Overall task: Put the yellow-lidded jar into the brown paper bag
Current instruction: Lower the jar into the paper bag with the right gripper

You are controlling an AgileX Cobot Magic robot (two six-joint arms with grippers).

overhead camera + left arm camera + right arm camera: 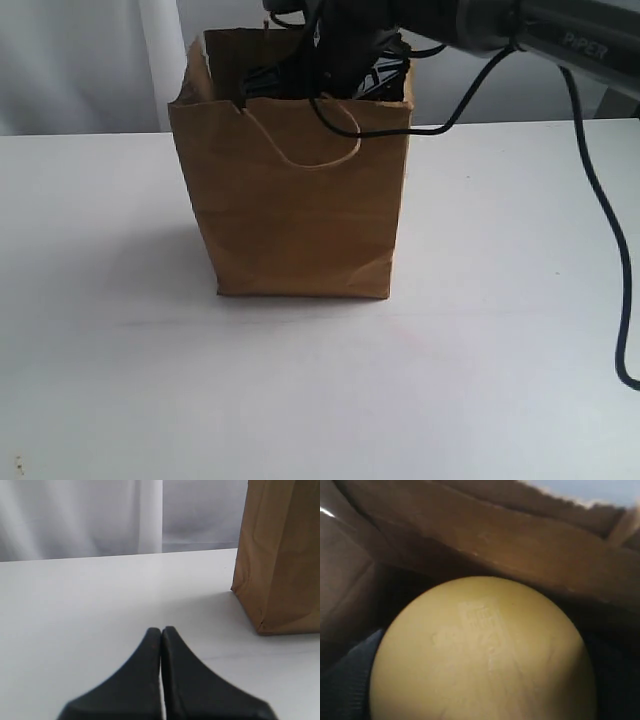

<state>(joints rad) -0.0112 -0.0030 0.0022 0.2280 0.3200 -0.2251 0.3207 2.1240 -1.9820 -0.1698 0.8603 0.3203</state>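
You see the yellow-lidded jar (485, 655) only by the right wrist view: inside the brown paper bag (300, 210), near the far edge of the table (100, 300). Grip of the right pincer (340, 65) — cannot tell. The left pincer (161, 635) — together.

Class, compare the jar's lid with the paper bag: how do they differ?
Colour: the jar's lid is mustard yellow; the paper bag is brown. Shape: the lid is round; the bag is boxy. Surface: the lid looks smooth, the bag creased. The lid sits inside the bag.
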